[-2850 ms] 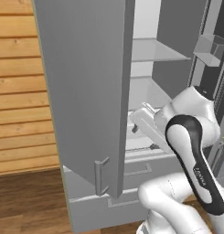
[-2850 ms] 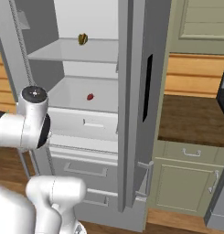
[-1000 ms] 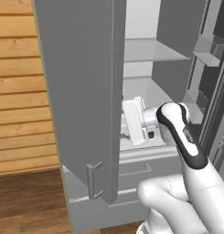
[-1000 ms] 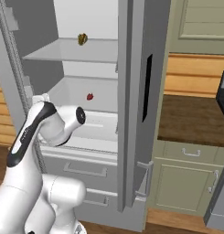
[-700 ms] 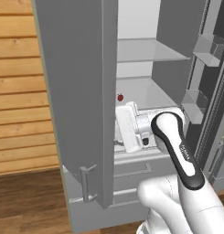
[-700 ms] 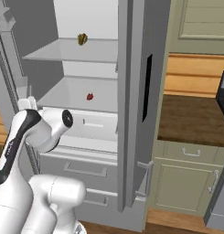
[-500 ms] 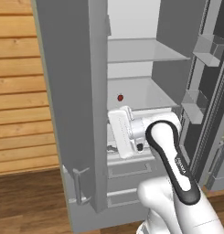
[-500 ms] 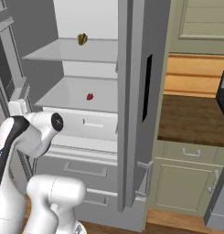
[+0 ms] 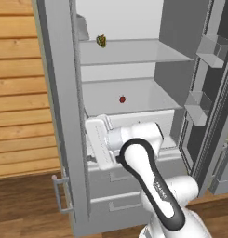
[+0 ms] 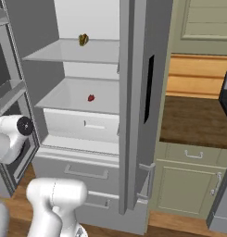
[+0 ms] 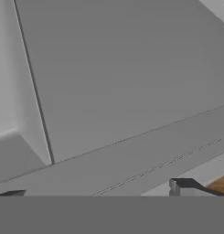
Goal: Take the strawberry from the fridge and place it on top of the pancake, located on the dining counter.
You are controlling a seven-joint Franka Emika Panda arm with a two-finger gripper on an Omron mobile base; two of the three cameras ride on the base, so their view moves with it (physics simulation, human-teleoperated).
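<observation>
The arm bends up from the base and reaches left, its white hand turned sideways at mid height. The gripper (image 11: 97, 192) shows two dark fingertips (image 11: 183, 185) set wide apart, holding nothing.

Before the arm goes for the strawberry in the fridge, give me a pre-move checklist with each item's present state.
1. Left fridge door swung wide: ok.
2. Strawberry visible on the lower shelf, nothing beside it: ok.
3. Not confused with the yellow-green produce item on the upper shelf: ok.
4. End effector aimed at the berry: not ok, the hand view faces a grey door panel.
5. End effector open and empty: ok.
6. Arm clear of the door edge: cannot tell, the hand sits close against it.
</observation>
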